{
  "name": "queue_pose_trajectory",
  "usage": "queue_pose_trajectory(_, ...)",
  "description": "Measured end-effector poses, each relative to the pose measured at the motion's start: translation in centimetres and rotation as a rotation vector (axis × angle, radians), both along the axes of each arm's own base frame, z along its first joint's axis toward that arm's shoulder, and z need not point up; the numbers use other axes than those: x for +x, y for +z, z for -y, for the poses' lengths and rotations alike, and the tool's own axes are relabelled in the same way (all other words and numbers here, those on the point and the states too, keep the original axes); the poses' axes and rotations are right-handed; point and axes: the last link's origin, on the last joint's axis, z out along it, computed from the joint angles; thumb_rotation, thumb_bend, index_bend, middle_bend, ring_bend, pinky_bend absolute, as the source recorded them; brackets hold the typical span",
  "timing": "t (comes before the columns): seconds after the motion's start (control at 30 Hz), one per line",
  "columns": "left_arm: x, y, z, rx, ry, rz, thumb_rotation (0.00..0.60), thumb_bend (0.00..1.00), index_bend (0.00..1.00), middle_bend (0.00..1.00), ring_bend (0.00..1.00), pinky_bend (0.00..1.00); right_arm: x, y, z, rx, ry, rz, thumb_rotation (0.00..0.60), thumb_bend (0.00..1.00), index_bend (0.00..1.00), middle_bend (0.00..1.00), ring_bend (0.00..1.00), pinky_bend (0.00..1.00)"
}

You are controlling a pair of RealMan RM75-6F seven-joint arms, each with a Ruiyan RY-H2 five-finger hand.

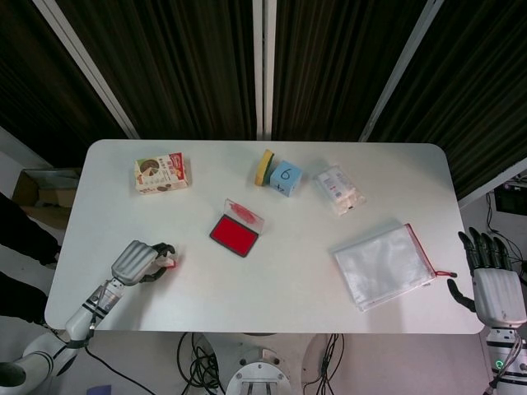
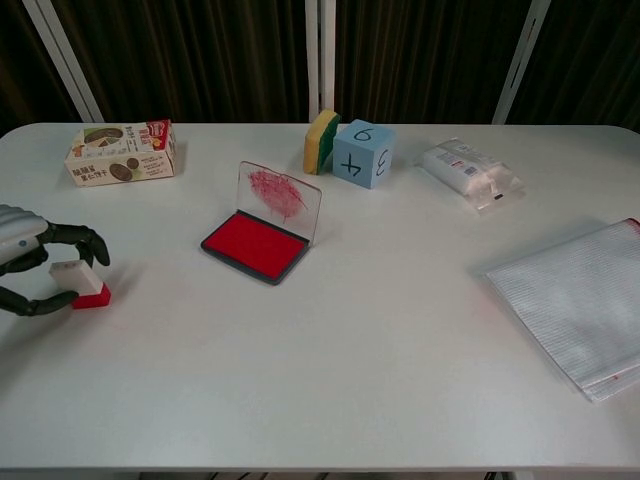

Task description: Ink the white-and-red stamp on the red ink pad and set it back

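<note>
While the left hand (image 2: 28,262) curls loosely around the white-and-red stamp (image 2: 82,284) at the frame's lower left, base on the table, the open red ink pad (image 2: 255,246) lies up and rightward; a firm grip cannot be confirmed.

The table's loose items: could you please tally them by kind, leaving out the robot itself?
Stamp: 1
Ink pad: 1
Snack box: 1
Sponge: 1
Numbered cube: 1
Clear packet: 1
Zip pouch: 1
Total: 7
</note>
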Motion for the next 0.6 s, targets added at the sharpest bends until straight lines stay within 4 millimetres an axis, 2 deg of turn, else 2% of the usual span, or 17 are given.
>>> queue_pose_trajectory(0.33, 0.2, 0.7, 0.3, 0.007, -0.014, 0.011, 0.600, 0.28, 0.29, 0.40, 0.96, 1.00, 0.0, 0.1, 0.0, -0.006, 0.001, 0.001, 0.600, 0.20, 0.00, 0.00, 0.00, 0.00)
queue_pose_trajectory(0.5, 0.3, 2.7, 0.7, 0.074, -0.015, 0.053, 0.600, 0.22, 0.28, 0.40, 0.90, 0.98, 0.1, 0.4, 0.1, -0.020, 0.004, 0.004, 0.600, 0.21, 0.00, 0.00, 0.00, 0.00)
queue_pose_trajectory(0.53, 0.3, 3.3, 0.8, 0.091, -0.013, 0.065, 0.587, 0.21, 0.28, 0.40, 0.87, 0.96, 0.1, 0.5, 0.2, -0.024, 0.005, 0.006, 0.600, 0.20, 0.00, 0.00, 0.00, 0.00)
queue_pose_trajectory(0.6, 0.4, 4.8, 1.2, 0.134, -0.008, 0.093, 0.493, 0.21, 0.28, 0.39, 0.78, 0.93, 0.1, 0.6, 0.2, -0.029, 0.007, 0.008, 0.600, 0.20, 0.00, 0.00, 0.00, 0.00)
